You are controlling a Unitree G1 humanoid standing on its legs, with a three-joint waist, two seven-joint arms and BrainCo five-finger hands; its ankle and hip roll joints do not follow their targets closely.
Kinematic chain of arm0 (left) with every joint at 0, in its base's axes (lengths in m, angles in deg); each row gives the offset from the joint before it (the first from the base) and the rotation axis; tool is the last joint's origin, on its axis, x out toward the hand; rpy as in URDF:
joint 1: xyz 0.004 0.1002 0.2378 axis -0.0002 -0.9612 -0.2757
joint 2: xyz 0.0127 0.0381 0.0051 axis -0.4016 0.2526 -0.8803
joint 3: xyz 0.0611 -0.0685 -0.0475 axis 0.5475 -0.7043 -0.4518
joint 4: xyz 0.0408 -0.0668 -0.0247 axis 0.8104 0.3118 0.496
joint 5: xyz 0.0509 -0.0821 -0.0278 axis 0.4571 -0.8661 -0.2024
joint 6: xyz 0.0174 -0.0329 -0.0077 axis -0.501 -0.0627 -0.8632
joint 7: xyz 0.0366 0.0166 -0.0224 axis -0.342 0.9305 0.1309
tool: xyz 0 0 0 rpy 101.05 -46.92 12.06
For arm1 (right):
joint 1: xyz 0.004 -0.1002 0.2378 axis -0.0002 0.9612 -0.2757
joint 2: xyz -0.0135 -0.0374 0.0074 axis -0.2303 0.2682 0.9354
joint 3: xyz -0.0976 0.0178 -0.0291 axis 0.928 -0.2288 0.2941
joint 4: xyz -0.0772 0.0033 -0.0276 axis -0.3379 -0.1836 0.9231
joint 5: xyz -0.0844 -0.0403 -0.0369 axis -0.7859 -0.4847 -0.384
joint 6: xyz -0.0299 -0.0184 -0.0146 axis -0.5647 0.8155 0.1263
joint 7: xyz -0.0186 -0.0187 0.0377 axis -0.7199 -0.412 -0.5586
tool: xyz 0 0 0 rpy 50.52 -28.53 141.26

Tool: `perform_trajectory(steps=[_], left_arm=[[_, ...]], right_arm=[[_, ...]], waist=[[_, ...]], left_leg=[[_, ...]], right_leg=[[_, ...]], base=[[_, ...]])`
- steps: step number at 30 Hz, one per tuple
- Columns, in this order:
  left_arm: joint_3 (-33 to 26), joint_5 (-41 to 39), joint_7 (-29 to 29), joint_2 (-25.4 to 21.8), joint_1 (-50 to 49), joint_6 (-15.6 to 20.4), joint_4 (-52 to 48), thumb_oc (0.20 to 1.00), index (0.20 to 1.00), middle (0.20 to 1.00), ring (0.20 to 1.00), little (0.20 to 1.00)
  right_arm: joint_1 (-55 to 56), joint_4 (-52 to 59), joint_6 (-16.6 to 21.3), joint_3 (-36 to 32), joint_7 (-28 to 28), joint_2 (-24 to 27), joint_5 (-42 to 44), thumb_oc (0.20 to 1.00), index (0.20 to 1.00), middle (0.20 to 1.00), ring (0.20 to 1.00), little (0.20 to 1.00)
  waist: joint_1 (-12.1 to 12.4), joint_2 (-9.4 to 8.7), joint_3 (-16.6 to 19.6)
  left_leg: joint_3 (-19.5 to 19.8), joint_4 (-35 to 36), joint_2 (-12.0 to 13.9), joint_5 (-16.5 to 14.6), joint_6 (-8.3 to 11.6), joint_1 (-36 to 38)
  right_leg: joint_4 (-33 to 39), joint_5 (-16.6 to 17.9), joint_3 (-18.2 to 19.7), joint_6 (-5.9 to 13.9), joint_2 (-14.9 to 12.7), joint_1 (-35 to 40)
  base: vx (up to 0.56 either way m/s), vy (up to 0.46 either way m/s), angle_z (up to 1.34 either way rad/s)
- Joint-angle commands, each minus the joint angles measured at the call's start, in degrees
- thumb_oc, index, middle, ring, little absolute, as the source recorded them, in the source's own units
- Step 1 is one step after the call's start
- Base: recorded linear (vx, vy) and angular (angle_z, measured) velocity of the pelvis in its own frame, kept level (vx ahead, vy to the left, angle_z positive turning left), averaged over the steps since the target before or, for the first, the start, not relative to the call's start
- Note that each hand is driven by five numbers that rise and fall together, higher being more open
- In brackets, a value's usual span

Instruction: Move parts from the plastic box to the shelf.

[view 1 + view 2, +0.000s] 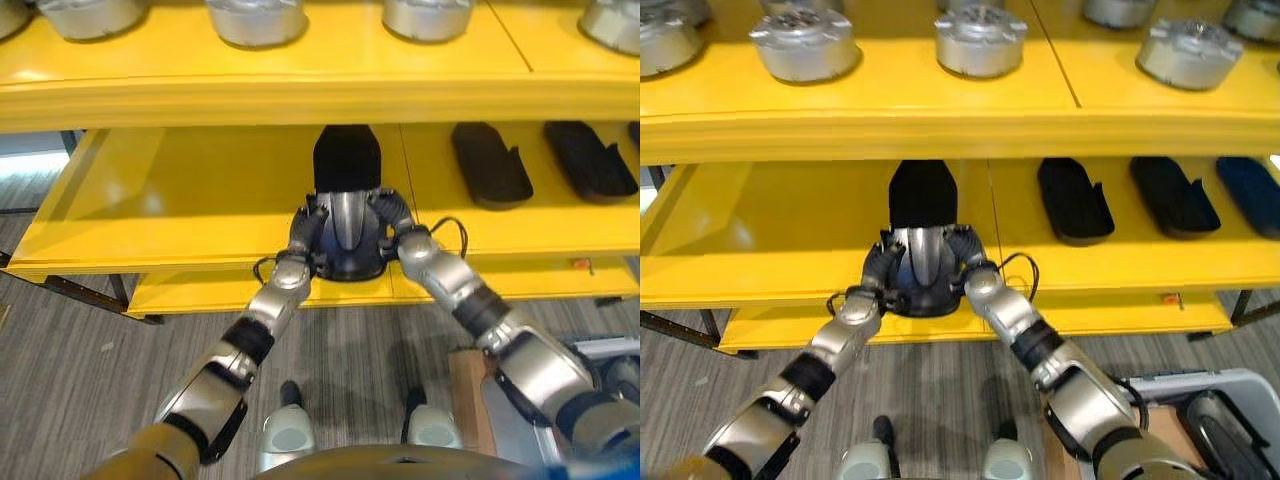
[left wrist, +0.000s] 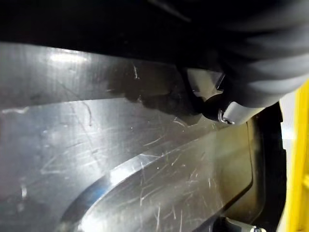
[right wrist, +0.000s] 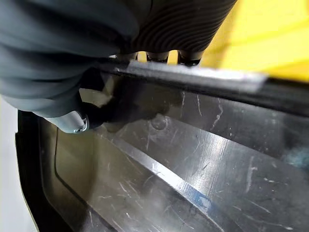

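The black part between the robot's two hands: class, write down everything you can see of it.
The black part is long, dark and glossy, plastic by its look, with a scratched inner face and a raised rim in the wrist views. It is held lengthwise just above the middle yellow shelf, its far end under the upper shelf. The left hand and right hand clasp its near end from either side.

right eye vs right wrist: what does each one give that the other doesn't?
Right eye alone: both arms reaching to the yellow shelf, left robot hand and right robot hand on either side of the black part, three more black parts along the same level, silver round parts on the level above, a grey plastic box at lower right.
Right wrist alone: scratches on the part's glossy inside, fingertips hooked over its rim.
Both: right robot hand gripping that part, yellow shelf behind.
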State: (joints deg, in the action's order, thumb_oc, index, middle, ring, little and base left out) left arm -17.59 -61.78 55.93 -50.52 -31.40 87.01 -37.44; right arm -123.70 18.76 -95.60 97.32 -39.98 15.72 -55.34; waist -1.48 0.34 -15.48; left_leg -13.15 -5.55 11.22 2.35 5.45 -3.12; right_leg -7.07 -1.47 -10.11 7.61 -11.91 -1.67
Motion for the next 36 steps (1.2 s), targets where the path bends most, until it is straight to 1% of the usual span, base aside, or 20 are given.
perform_trajectory(steps=[1,5,12,16,17,18,20,21,22,23,24,25,26,27,28,29,30,31,33,36], left_arm=[[2.4,-6.6,5.6,3.7,10.6,3.4,1.8,0.2,0.2,0.2,0.2,0.2],[1.6,-9.9,6.7,4.7,15.3,4.4,5.6,0.2,0.2,0.2,0.2,0.2],[1.2,-13.0,5.8,4.6,21.2,5.6,8.4,0.2,0.2,0.2,0.2,0.2],[1.0,-13.1,5.5,4.3,23.5,5.0,8.6,0.2,0.2,0.2,0.2,0.2],[1.3,-13.0,6.6,4.9,25.0,4.5,9.5,0.2,0.2,0.2,0.2,0.2],[1.9,-13.2,7.2,5.3,25.7,4.1,10.1,0.2,0.2,0.2,0.2,0.2],[3.0,-12.7,8.4,5.5,27.0,4.0,11.8,0.2,0.2,0.2,0.2,0.2],[3.8,-13.6,8.5,4.9,28.6,3.0,12.9,0.2,0.2,0.2,0.2,0.2],[4.1,-14.0,8.1,4.6,29.3,1.7,13.4,0.2,0.2,0.2,0.2,0.2],[3.9,-13.1,6.7,4.9,28.1,0.8,12.3,0.2,0.2,0.2,0.2,0.2],[3.4,-12.6,6.0,4.6,26.4,0.1,10.5,0.2,0.2,0.2,0.2,0.2],[3.2,-9.7,5.7,4.2,25.5,-0.9,9.6,0.2,0.2,0.2,0.2,0.2],[3.9,-9.2,4.5,4.4,24.5,-0.2,9.1,0.2,0.2,0.2,0.2,0.2],[3.7,-9.1,3.8,4.3,23.3,-0.1,7.9,0.2,0.2,0.2,0.2,0.2],[3.5,-9.4,3.6,4.3,23.0,-0.1,7.6,0.2,0.2,0.2,0.2,0.2],[3.1,-9.1,3.5,4.2,23.1,0.0,8.0,0.2,0.2,0.2,0.2,0.2],[3.1,-8.7,3.5,4.0,23.7,0.7,8.6,0.2,0.2,0.2,0.2,0.2],[3.0,-8.7,3.4,3.9,24.0,1.0,8.8,0.2,0.2,0.2,0.2,0.2],[2.6,-9.5,3.2,3.2,26.4,1.7,10.1,0.2,0.2,0.2,0.2,0.2],[2.3,-10.3,2.6,2.1,29.2,2.1,10.8,0.2,0.2,0.2,0.2,0.2]], right_arm=[[-12.7,2.1,4.1,0.8,-3.5,-5.7,2.4,0.2,0.2,0.2,0.2,0.2],[-19.7,-2.7,5.3,0.4,-5.4,-1.8,3.2,0.2,0.2,0.2,0.2,0.2],[-26.8,-7.5,6.9,1.6,-6.4,-0.2,2.6,0.2,0.2,0.2,0.2,0.2],[-29.3,-8.2,5.8,1.4,-6.5,0.3,2.0,0.2,0.2,0.2,0.2,0.2],[-29.7,-8.3,5.7,1.7,-6.1,0.6,1.3,0.2,0.2,0.2,0.2,0.2],[-29.6,-8.6,5.8,1.9,-5.0,0.8,1.4,0.2,0.2,0.2,0.2,0.2],[-29.5,-9.3,6.5,2.3,-2.9,1.3,2.8,0.2,0.2,0.2,0.2,0.2],[-29.2,-9.5,6.9,2.3,-2.1,1.6,3.2,0.2,0.2,0.2,0.2,0.2],[-28.6,-9.3,6.7,2.1,-1.2,1.6,4.5,0.2,0.2,0.2,0.2,0.2],[-27.7,-9.4,6.6,1.4,-1.8,0.8,5.2,0.2,0.2,0.2,0.2,0.2],[-26.2,-8.2,6.7,0.5,-2.4,0.2,4.5,0.2,0.2,0.2,0.2,0.2],[-25.8,-8.2,7.4,0.2,-2.5,-0.6,3.9,0.2,0.2,0.2,0.2,0.2],[-25.9,-8.2,7.1,-0.2,-2.9,-1.6,2.4,0.2,0.2,0.2,0.2,0.2],[-26.2,-8.3,7.0,-0.1,-3.5,-1.7,2.3,0.2,0.2,0.2,0.2,0.2],[-26.4,-8.3,6.9,0.3,-3.3,-1.7,2.3,0.2,0.2,0.2,0.2,0.2],[-27.3,-9.9,7.6,0.7,-3.1,-1.6,1.8,0.2,0.2,0.2,0.2,0.2],[-28.2,-11.1,8.8,0.7,-3.1,-1.5,1.0,0.2,0.2,0.2,0.2,0.2],[-28.5,-11.5,9.4,0.8,-3.1,-1.5,0.6,0.2,0.2,0.2,0.2,0.2],[-30.9,-13.4,11.6,1.3,-2.6,-1.3,0.6,0.2,0.2,0.2,0.2,0.2],[-33.5,-13.5,12.1,1.7,-0.9,-0.4,1.6,0.2,0.2,0.2,0.2,0.2]], waist=[[1.1,-0.59,-3.3],[0.6,-0.07,-5.1],[-0.2,0.29,-7.8],[-1.0,0.37,-8.7],[-1.8,0.35,-9.1],[-2.2,0.16,-9.2],[-2.4,-0.24,-9.2],[-2.2,-0.7,-9.0],[-2.1,-1.03,-9.2],[-2.0,-1.77,-9.7],[-2.0,-2.82,-9.8],[-2.4,-4.57,-9.9],[-2.3,-4.75,-10.0],[-2.4,-4.62,-9.9],[-2.5,-4.56,-9.7],[-2.7,-4.18,-9.3],[-2.7,-3.93,-9.1],[-2.8,-3.85,-9.0],[-3.0,-3.37,-9.0],[-3.1,-2.94,-10.2]], left_leg=[[-2.0,-1.9,0.2,-2.6,-0.69,0.2],[-1.3,-3.2,1.6,-1.8,0.5,-2.5],[-0.9,-5.4,2.5,-1.3,1.35,-5.7],[-3.2,-6.7,2.3,-1.6,1.34,-6.2],[-5.7,-7.2,2.3,-2.0,1.05,-6.0],[-6.3,-7.8,1.8,-3.5,1.15,-5.3],[-6.8,-9.3,1.4,-4.5,0.31,-5.4],[-6.6,-9.5,0.5,-4.7,-0.39,-5.4],[-5.7,-10.5,-0.3,-5.5,-1.42,-5.3],[-4.9,-11.5,-1.0,-7.2,-2.89,-3.9],[-5.3,-10.9,-1.0,-7.5,-3.01,-2.4],[-4.4,-11.3,-1.3,-10.5,-3.19,-1.1],[-5.5,-13.0,0.0,-12.6,-3.82,-0.6],[-6.7,-13.6,0.6,-13.0,-3.25,-0.6],[-7.4,-13.7,1.2,-12.6,-2.69,-0.9],[-8.1,-13.9,2.3,-11.3,-1.6,-1.9],[-8.3,-13.8,3.0,-10.5,-0.96,-2.5],[-8.4,-13.8,3.3,-10.2,-0.73,-2.7],[-8.9,-12.8,4.9,-8.3,0.67,-3.9],[-8.7,-12.0,6.4,-6.5,1.87,-5.3]], right_leg=[[-3.5,-1.8,-0.5,-1.68,-0.4,-1.3],[-5.5,-2.9,-0.6,-2.78,0.2,-4.1],[-9.5,-4.0,-0.5,-3.97,1.0,-8.9],[-10.5,-3.8,-0.8,-4.14,1.1,-10.3],[-11.3,-4.3,-1.5,-4.23,0.9,-10.3],[-12.8,-6.0,-1.7,-3.78,0.5,-9.7],[-16.8,-8.2,-1.8,-4.37,0.8,-10.0],[-21.9,-9.3,-1.9,-3.89,1.0,-11.8],[-28.9,-9.3,-1.2,-2.6,0.7,-14.6],[-31.9,-5.5,1.3,0.15,-0.3,-17.5],[-17.8,0.3,1.8,1.43,-1.3,-16.2],[-6.4,5.6,3.7,3.11,-2.1,-14.1],[-8.5,4.7,2.7,3.33,-1.9,-14.7],[-9.1,3.3,1.8,2.55,-1.3,-14.5],[-8.8,2.7,1.4,1.89,-1.0,-14.1],[-8.8,1.5,1.0,0.46,-0.3,-13.7],[-9.0,0.9,0.8,-0.12,0.0,-13.8],[-9.1,0.7,0.7,-0.29,0.1,-13.9],[-9.5,-0.2,0.2,-1.1,0.6,-14.8],[-10.4,-1.0,-0.1,-1.77,1.5,-16.2]], base=[[0.01,-0.01,-0.04],[0.03,-0.025,-0.02],[0.02,-0.001,-0.03],[0.0,0.069,-0.03],[0.04,0.142,0.15],[0.05,0.183,0.24],[0.01,0.161,0.48],[-0.01,0.134,0.57],[0.14,0.035,0.57],[0.27,-0.179,0.25],[0.4,-0.493,-0.01],[0.39,-0.565,-0.28],[0.37,-0.433,-0.06],[0.25,-0.173,0.2],[0.2,-0.083,0.41],[0.15,-0.058,0.46],[0.13,-0.053,0.65],[0.08,-0.044,0.44],[0.09,-0.054,-0.16],[0.11,-0.103,-0.18]])
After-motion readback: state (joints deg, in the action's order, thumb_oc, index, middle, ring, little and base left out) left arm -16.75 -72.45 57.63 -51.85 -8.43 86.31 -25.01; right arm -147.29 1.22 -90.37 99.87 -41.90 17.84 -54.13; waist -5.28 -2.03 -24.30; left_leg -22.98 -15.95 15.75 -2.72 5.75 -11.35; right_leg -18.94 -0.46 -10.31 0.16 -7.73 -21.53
